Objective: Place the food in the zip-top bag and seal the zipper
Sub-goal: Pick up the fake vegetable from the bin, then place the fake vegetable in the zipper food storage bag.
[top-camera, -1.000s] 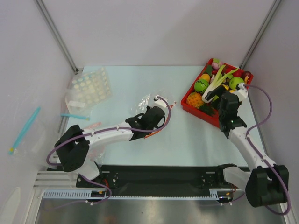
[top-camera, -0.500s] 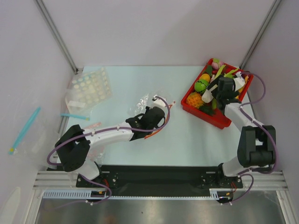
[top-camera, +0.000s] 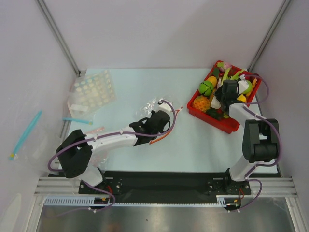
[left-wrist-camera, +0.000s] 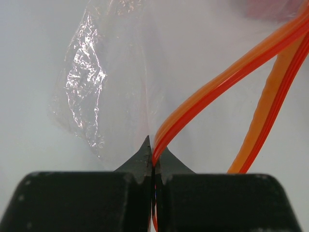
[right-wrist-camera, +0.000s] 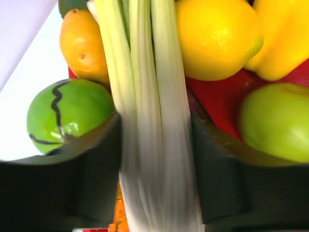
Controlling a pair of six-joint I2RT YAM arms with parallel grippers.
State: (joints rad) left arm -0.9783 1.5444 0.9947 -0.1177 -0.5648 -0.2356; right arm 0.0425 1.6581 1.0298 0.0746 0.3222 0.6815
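The leek (right-wrist-camera: pixel 145 58) is clamped by the right gripper (right-wrist-camera: pixel 154 128) in the red tray (top-camera: pixel 228 124), upper right, its long axis vertical in the wrist view; mid-frame, the zip-top bag (left-wrist-camera: pixel 87 82) is pinched at its zipper (left-wrist-camera: pixel 217 82) by the left gripper (left-wrist-camera: pixel 153 155).

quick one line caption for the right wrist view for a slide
Right gripper closed on the pale stalk of the leek, over the red tray beside a lemon.

Robot lab test cell, white panel walls (top-camera: pixel 159 34), aluminium frame posts (top-camera: pixel 58 36), pale table (top-camera: pixel 140 82)
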